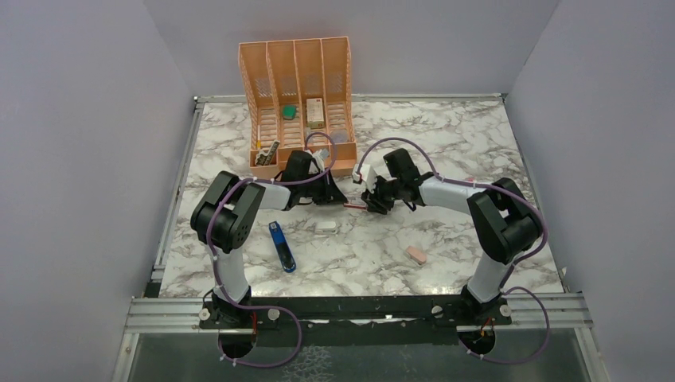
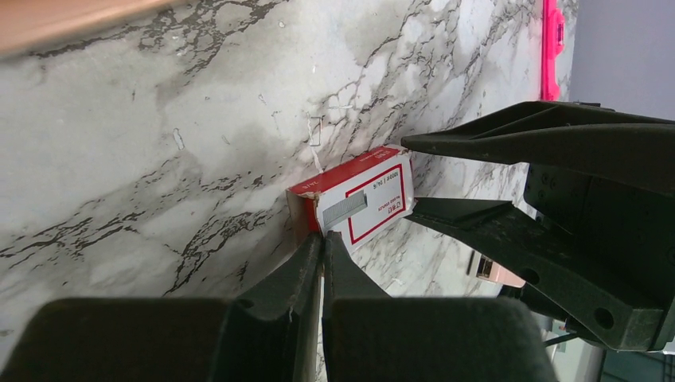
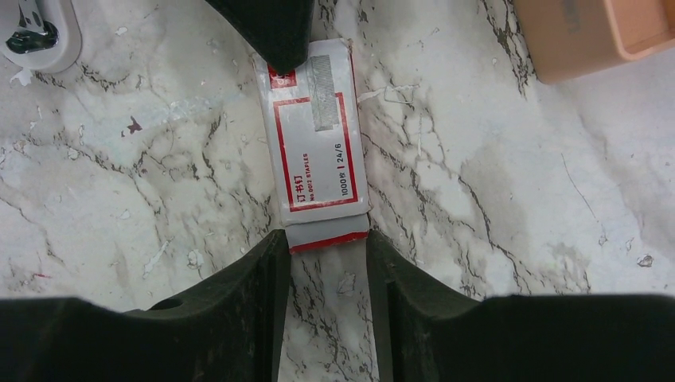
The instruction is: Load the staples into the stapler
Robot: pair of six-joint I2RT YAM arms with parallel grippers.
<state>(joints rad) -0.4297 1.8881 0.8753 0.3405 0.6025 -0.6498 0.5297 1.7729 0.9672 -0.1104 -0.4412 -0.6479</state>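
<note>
Left gripper (image 2: 321,239): fingers together, nipping the edge of the staples box (image 3: 318,143) at its red end. Right gripper (image 3: 325,239): fingers part-spread, one against each side of the box's other end, where the grey tray pokes out of the red-and-white sleeve. The box is spanned between the two grippers mid-table, just in front of the orange organizer (image 1: 298,87). Can't tell if it's off the marble table (image 1: 446,143). Stapler (image 1: 282,247) lies flat and closed near the left arm, well apart from the box. White plastic gadget sits just below the grippers, pinkish eraser (image 1: 415,255) nearer the right arm.
</note>
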